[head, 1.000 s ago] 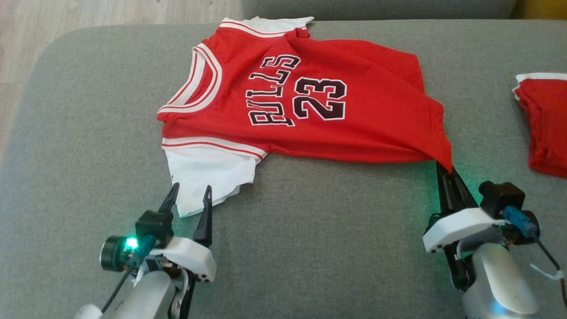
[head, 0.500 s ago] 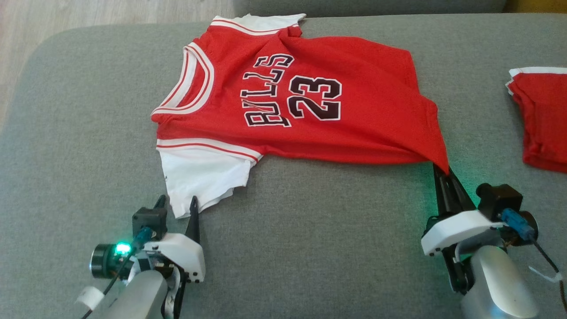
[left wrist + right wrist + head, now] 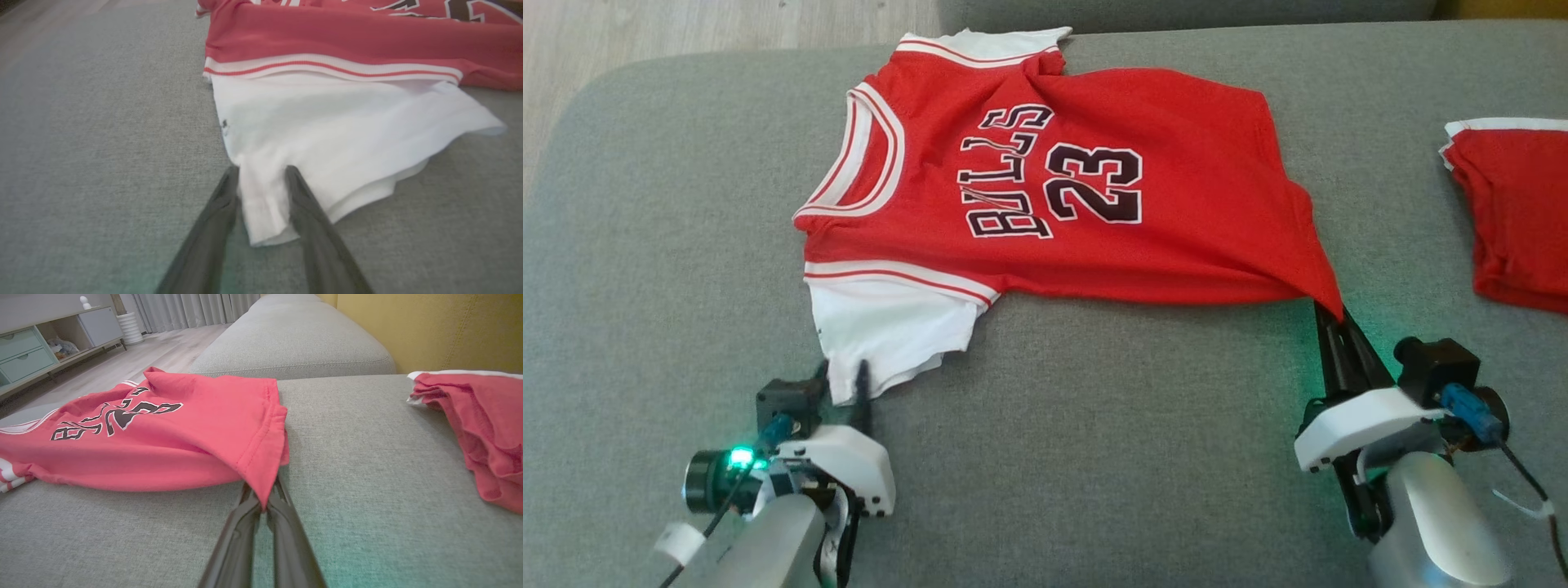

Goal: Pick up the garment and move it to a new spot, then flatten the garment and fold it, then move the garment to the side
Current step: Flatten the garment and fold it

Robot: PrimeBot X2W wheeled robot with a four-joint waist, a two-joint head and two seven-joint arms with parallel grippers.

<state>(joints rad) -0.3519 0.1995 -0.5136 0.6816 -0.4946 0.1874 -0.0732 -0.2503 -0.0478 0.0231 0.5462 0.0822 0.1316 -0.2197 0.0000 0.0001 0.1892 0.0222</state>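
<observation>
Right tool (image 3: 263,502) tips hidden by jersey (image 3: 1094,245) corner | red garment (image 3: 1515,220) cut off

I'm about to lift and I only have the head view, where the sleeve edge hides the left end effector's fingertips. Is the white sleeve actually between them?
Observer: Yes. In the left wrist view the corner of the white sleeve lies inside the left end effector, whose fingers stand apart on either side of it, not yet pinching.
Operator: And the right grip?
Observer: In the right wrist view the right end effector is shut on the corner of the red hem of the jersey, which drapes over its tips.
Operator: Is the sleeve a single layer?
Observer: No, its lower edge shows two white layers. I cannot tell whether both sit between the fingers.
</observation>
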